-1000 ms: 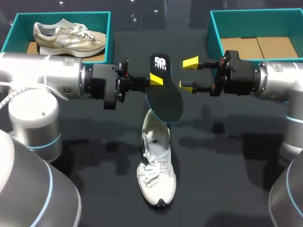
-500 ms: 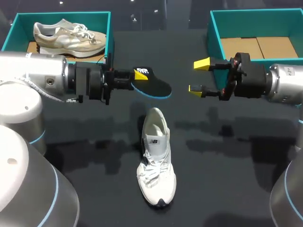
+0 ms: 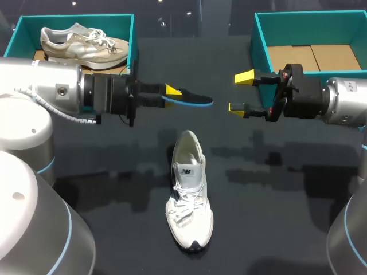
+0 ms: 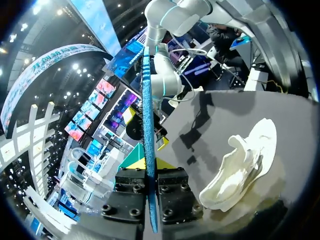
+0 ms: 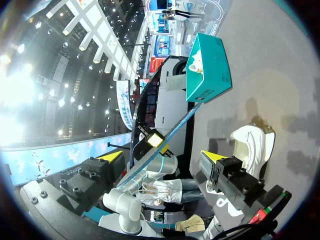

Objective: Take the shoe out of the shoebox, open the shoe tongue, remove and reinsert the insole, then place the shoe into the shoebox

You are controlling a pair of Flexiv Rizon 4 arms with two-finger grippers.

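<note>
Blue-edged insole (image 3: 192,100) pinched flat in left claw (image 3: 172,90), held above the shoe (image 3: 189,189) heel, probably staged for reinsertion. Right claw (image 3: 241,91) wide, empty, opposite across the heel, likely ready to steady the shoe.

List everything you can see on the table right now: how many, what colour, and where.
shoe: one, white, middle of table, toe toward the robot
insole: one, dark with blue edge, held in the air beyond the shoe
left shoebox: one, teal, far left
boxed shoe: one, cream, inside left shoebox
right shoebox: one, teal, far right
table: one, black
left gripper: shut on insole
right gripper: open, facing the insole
</note>
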